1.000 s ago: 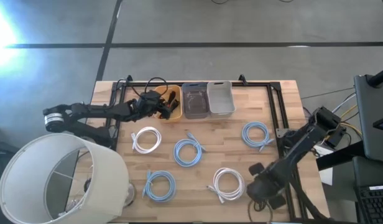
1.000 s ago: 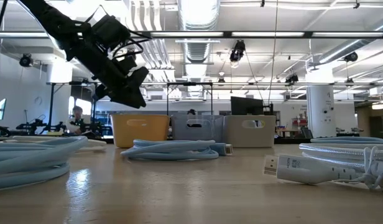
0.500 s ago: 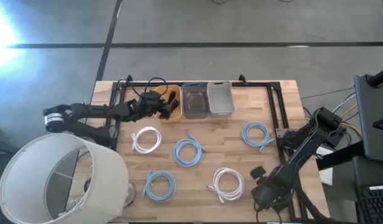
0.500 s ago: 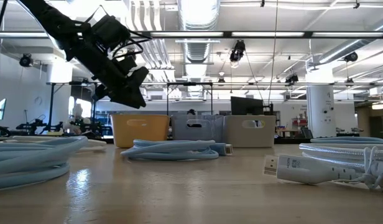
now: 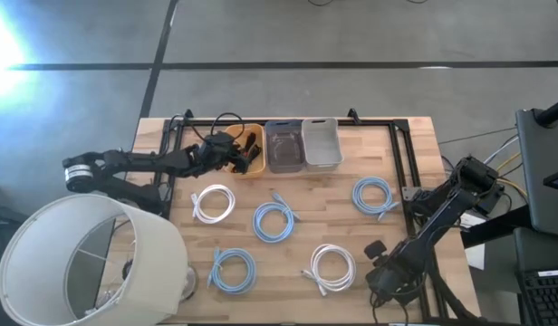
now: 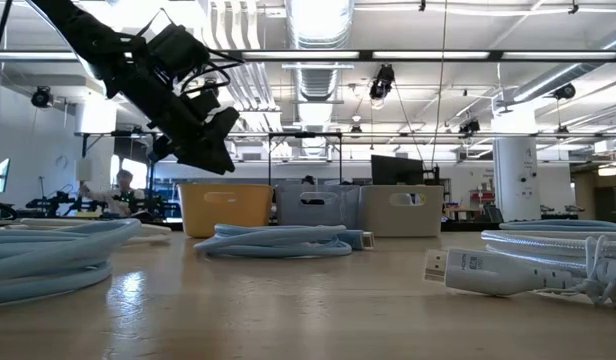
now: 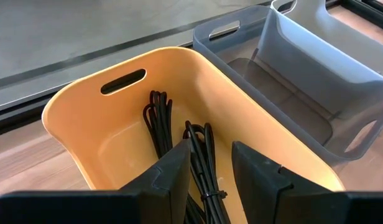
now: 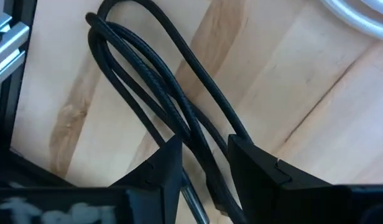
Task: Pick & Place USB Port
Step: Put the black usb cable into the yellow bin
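Right gripper (image 8: 201, 163) low at table's (image 5: 415, 136) front-right corner, jaws part-open astride black cable (image 8: 148, 81); may snag frame.

Off-task stuff I see: a big white lampshade (image 5: 89, 263) upright over the wooden table's (image 5: 297, 186) near-left corner, and a black metal frame (image 5: 401, 149) along the far and side edges. A person (image 6: 118, 185) sits far back in the room (low view only); a keyboard (image 5: 543, 288) lies off to the right.
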Robot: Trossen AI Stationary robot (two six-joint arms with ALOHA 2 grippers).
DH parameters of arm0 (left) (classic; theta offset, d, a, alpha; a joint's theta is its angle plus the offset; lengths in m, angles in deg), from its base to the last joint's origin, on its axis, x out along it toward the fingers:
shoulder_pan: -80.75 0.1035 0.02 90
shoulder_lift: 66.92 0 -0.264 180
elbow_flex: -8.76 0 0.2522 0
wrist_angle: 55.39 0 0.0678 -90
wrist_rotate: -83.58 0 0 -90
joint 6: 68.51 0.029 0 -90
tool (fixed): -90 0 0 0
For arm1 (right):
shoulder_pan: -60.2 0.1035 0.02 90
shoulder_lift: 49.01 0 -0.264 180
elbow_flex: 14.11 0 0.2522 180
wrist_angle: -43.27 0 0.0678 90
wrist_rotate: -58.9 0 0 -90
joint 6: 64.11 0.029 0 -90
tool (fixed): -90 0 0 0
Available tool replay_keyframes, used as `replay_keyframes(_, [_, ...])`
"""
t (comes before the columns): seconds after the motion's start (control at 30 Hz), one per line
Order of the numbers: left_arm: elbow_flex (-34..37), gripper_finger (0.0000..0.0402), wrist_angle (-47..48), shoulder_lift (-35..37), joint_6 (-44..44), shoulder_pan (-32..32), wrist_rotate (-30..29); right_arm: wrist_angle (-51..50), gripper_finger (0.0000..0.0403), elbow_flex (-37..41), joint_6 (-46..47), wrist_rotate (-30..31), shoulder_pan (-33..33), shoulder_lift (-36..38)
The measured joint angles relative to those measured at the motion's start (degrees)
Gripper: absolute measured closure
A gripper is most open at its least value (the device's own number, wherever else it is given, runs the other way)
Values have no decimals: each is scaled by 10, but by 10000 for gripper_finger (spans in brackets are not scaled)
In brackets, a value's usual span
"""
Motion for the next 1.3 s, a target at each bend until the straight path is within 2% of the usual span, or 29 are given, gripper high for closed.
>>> replay_keyframes(0.2, [0, 280, 0, 0, 0, 0, 0, 66, 280, 31, 0, 13, 0, 0])
replay_keyframes(0.33, [0, 280, 0, 0, -1, 0, 0, 75, 283, 42, 1, 13, 0, 0])
replay_keyframes(0.5, [0, 280, 0, 0, -2, 0, 0, 76, 318, 41, 4, 13, 0, 0])
replay_keyframes(0.7, [0, 280, 0, 0, -2, 0, 0, 76, 385, 26, 4, 9, 0, 0])
replay_keyframes(1.03, [0, 280, -1, 0, -2, 0, 1, 42, 388, -49, 14, 11, -2, 12])
replay_keyframes(1.2, [0, 280, -25, 0, 34, -2, 49, 17, 389, -84, 15, 63, -7, 34])
replay_keyframes(1.3, [0, 280, -59, 0, 70, -6, 98, -8, 389, -104, 10, 120, -17, 57])
